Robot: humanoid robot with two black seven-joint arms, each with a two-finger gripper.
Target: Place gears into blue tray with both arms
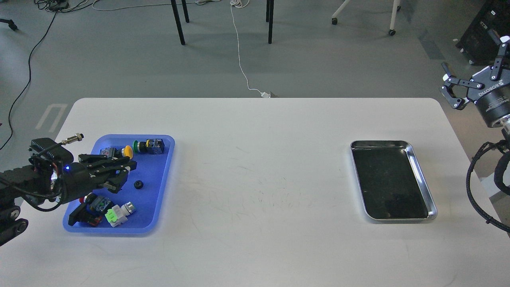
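Observation:
The blue tray (158, 171) lies at the table's left. One small black gear (138, 184) rests on its floor near the middle, free of any grip. My left gripper (124, 176) reaches in from the left over the tray, nearly closed, its fingertips just left of the gear and nothing between them. My right gripper (473, 59) hangs open and empty off the table's far right corner, above the floor.
Several coloured push-button switches sit in the blue tray: yellow (128, 150) and green (137, 146) ones at the far end, a red one (85, 199) and a lime-and-white one (115, 215) at the near end. A steel tray (380, 142) lies on the white table (259, 167) at the right.

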